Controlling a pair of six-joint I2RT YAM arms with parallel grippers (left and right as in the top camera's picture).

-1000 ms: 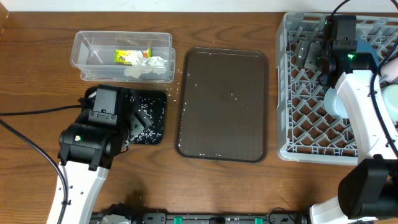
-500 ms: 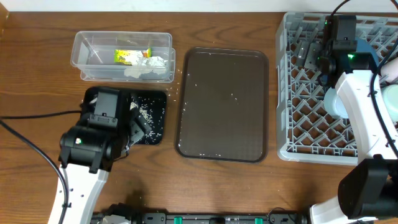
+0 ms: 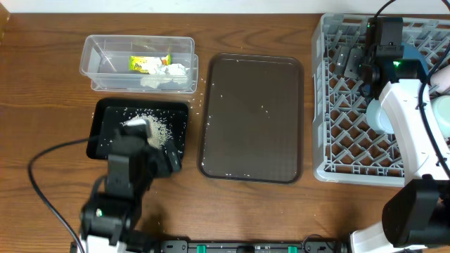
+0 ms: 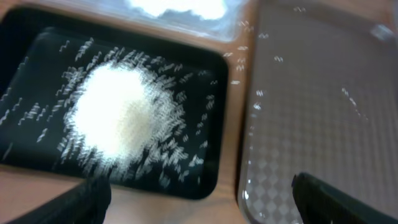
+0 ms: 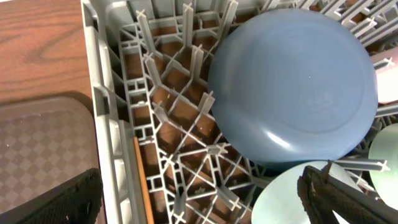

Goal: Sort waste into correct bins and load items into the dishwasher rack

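Observation:
The black tray (image 3: 105, 119) holds a heap of loose white rice (image 4: 121, 112), and more grains lie around the heap. My left gripper (image 3: 149, 149) hovers over the tray's near edge, open and empty, and one of its fingers (image 4: 87, 199) shows at the bottom left. The clear tub (image 3: 95, 53) holds the snack wrapper (image 3: 149, 64) and crumpled tissues (image 3: 170, 72). My right gripper (image 5: 199, 208) hangs open and empty over the grey rack (image 3: 330, 126). Below it are the dark blue dish (image 5: 292, 81), a mint-green bowl (image 5: 292, 196) and the wooden stick (image 5: 143, 180).
The brown serving tray (image 3: 253, 116) lies between the black tray and the rack, with a few rice grains on it. A light blue bowl (image 3: 378, 116) and a pale pink cup (image 3: 443, 81) sit in the rack beside my right arm. A cable runs across the table at the left.
My left arm has drawn back toward the table's near edge, uncovering the black tray and the rice heap. The right arm has not moved.

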